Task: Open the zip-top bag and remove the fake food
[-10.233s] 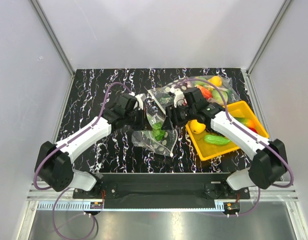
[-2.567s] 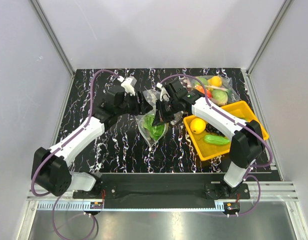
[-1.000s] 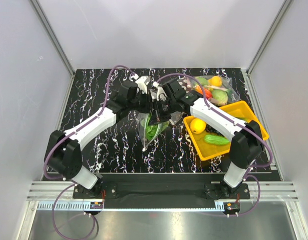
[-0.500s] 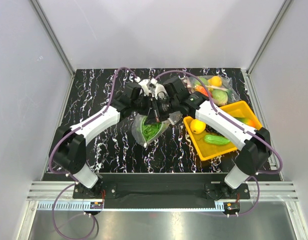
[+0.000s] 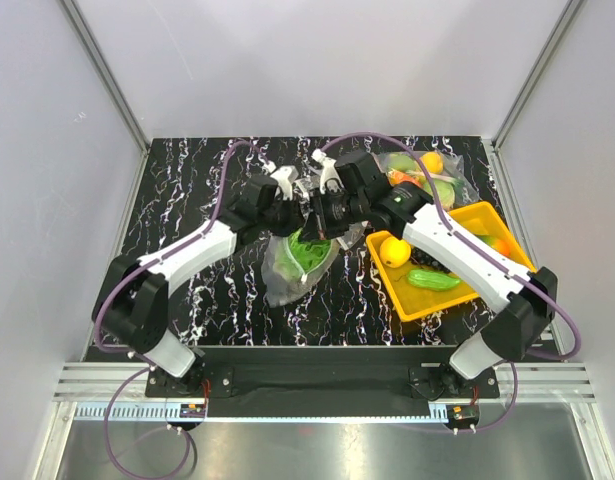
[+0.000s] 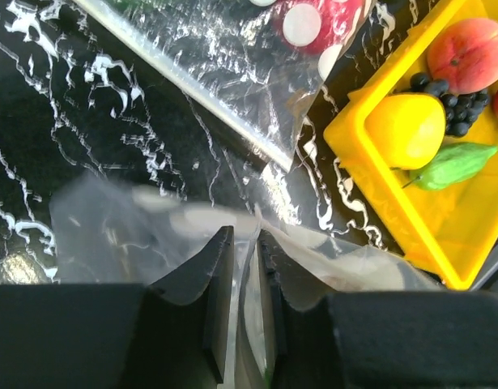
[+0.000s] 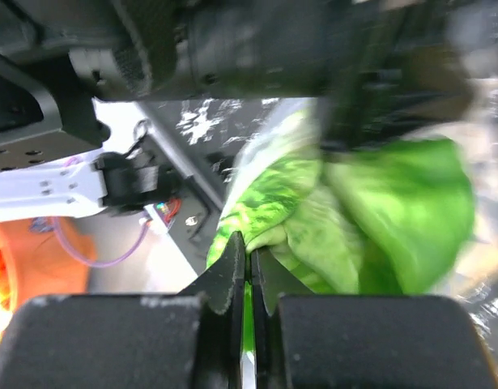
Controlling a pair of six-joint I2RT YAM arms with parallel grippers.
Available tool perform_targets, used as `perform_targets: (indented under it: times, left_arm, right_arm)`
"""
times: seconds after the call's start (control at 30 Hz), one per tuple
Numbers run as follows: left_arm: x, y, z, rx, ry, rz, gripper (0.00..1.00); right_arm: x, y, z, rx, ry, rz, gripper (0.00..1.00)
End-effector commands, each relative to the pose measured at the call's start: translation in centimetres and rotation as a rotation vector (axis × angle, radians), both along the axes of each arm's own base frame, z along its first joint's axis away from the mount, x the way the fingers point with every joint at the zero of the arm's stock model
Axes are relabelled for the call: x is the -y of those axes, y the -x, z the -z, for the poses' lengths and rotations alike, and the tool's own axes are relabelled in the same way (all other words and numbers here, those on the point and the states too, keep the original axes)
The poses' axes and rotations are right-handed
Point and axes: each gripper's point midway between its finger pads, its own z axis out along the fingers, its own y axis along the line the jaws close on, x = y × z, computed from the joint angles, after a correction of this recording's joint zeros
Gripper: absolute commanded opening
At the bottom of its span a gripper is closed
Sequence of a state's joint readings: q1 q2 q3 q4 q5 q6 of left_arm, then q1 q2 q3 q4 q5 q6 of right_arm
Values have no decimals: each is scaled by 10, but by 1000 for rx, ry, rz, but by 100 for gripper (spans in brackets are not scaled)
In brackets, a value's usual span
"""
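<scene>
The zip-top bag [image 5: 285,278] hangs under both grippers over the middle of the table, its lower end sagging onto the surface. Green lettuce [image 5: 309,250], the only fake food that shows inside it, fills the right wrist view [image 7: 378,211]. My right gripper [image 5: 323,222] is shut on the bag's upper edge [image 7: 249,243]. My left gripper [image 5: 290,208] sits just left of it. Its jaws [image 6: 245,243] stand a narrow gap apart, and the bag's film [image 6: 151,215] runs loosely between them.
A yellow tray [image 5: 419,310] at the right holds a lemon [image 5: 393,250] and a cucumber [image 5: 432,280], with a peach [image 6: 467,57] and black grapes [image 6: 443,97]. A clear bag of fruit [image 5: 429,175] lies behind it. A flat dotted bag [image 6: 232,65] lies under the grippers.
The two wrists have drawn closer together over the bag's mouth. The bag has been lifted a little.
</scene>
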State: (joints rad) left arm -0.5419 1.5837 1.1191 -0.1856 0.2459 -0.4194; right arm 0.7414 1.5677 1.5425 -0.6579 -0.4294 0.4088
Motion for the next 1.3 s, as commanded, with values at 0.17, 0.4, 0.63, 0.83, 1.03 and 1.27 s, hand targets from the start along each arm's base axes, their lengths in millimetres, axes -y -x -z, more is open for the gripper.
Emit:
perform_targets:
  times: [0.17,0.4,0.63,0.83,1.03,1.27]
  left_arm:
    - [-16,24,-21,161,29,36,23]
    - [-22,33,-36,223,71,27,24]
    - [-26,35,-18,174,33,12,23]
    - [-17,28,-10,146,27,27,23]
    - [-13,23,1,119,27,25,23]
    - [-18,28,10,104,20,4,22]
  right_arm:
    - [51,-51,-78,251,-47,239,0]
    - [68,-72,-64,192,-35,286,0]
    - [79,-80,-98,221,-128,331,0]
    - [66,-65,-125,143,-306,282,0]
    - [69,-56,-150,152,-366,280,0]
    - [96,-65,-166,231,-422,436,0]
